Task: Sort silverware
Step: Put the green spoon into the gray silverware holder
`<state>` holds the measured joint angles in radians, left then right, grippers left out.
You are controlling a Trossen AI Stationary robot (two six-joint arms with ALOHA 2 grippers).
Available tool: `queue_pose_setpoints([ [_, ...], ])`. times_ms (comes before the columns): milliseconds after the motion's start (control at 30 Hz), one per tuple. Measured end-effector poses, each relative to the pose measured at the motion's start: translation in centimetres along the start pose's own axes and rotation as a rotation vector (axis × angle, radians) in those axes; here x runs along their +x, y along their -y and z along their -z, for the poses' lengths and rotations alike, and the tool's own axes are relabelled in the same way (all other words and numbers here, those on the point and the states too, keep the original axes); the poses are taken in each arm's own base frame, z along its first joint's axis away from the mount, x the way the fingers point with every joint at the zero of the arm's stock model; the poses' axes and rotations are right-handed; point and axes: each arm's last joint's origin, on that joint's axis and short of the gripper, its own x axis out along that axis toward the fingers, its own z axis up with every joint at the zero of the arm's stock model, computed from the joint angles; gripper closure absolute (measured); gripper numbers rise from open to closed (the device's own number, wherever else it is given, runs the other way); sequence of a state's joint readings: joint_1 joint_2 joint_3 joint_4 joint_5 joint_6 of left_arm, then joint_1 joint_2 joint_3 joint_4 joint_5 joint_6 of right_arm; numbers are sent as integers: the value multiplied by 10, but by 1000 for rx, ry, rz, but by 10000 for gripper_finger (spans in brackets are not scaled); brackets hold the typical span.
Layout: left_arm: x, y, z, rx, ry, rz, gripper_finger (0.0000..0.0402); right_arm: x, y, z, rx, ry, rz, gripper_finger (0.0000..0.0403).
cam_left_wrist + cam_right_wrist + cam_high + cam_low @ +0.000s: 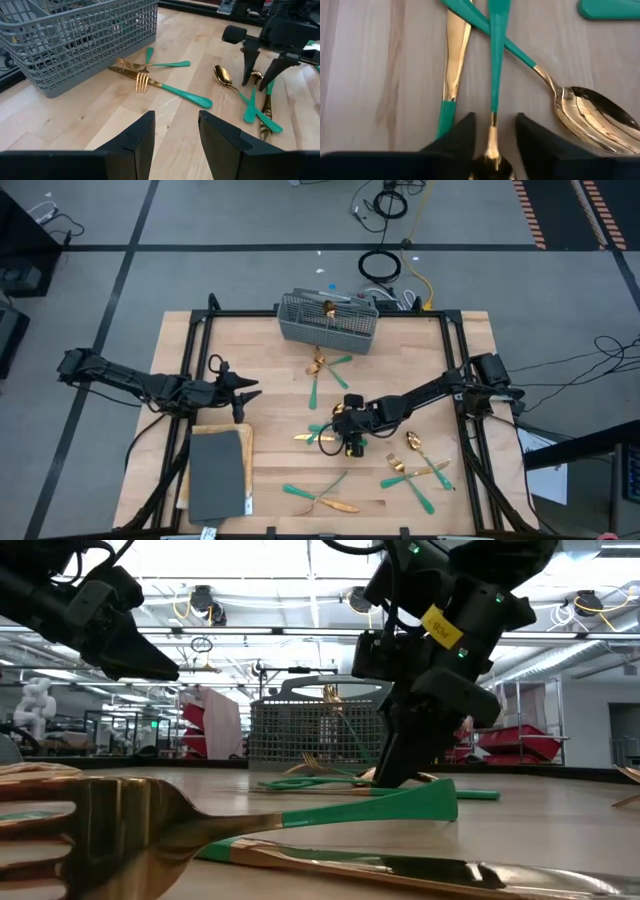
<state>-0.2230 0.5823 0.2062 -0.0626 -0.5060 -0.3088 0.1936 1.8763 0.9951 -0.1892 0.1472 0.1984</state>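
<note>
Silverware with gold heads and teal handles (325, 370) lies in groups on the wooden table (270, 350): by the basket, in the middle (315, 435), to the right (415, 465) and at the near edge (320, 495). My right gripper (350, 442) points down on the middle group, open. Its fingers (465, 137) stand on either side of the gold neck (492, 137) of one piece, whose teal handle (496, 60) crosses a spoon (585, 112) and lies beside a knife (456, 50). My left gripper (245, 390) hovers open above the table's left part.
The grey wire basket (328, 320) stands at the far edge with one gold piece upright in it. A dark grey mat (218, 475) lies at the near left corner. Two forks (142, 80) lie near the basket. Bare wood lies between the groups.
</note>
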Motion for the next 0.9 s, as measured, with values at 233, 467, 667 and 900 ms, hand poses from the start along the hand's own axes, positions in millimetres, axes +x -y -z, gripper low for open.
queue_pose_setpoints([
  [233, 0, 0, 0, 1, -1, 0, 244, 0, 1, 1, -3, -11, 18, 395],
  [467, 0, 0, 0, 3, -3, -1, 244, -16, -10, -3, -53, 30, 71, 401],
  [667, 0, 0, 1, 5, -9, -2, 244, -47, -10, -23, -82, 147, 71, 402],
  [900, 0, -1, 3, 14, -26, -6, 244, -109, 25, -42, -186, 86, 522, 402],
])
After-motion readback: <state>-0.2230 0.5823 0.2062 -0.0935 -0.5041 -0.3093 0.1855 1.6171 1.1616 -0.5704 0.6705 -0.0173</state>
